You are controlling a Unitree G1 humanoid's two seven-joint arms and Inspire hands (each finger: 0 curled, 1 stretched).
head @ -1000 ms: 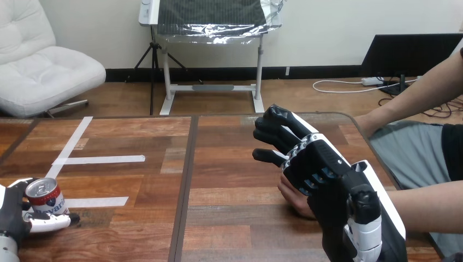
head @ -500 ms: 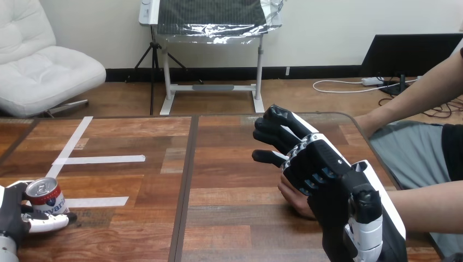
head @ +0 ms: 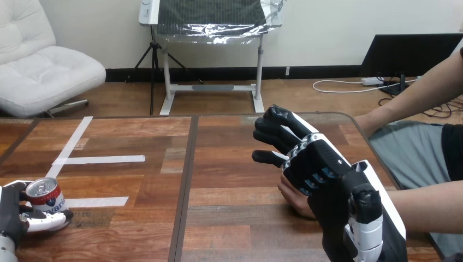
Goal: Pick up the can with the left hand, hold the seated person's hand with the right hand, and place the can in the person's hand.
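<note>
The can (head: 45, 195) is upright at the table's (head: 218, 218) 8 o'clock, with the left hand (head: 11, 212) curled round it. At 4 o'clock the right hand (head: 319, 169) lies over the person's hand (head: 294, 201). It does not grip.

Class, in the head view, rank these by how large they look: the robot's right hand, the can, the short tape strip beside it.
1. The right hand: clearly largest, though it is close to the camera.
2-3. The can and the short tape strip: about alike, so left unranked.
</note>
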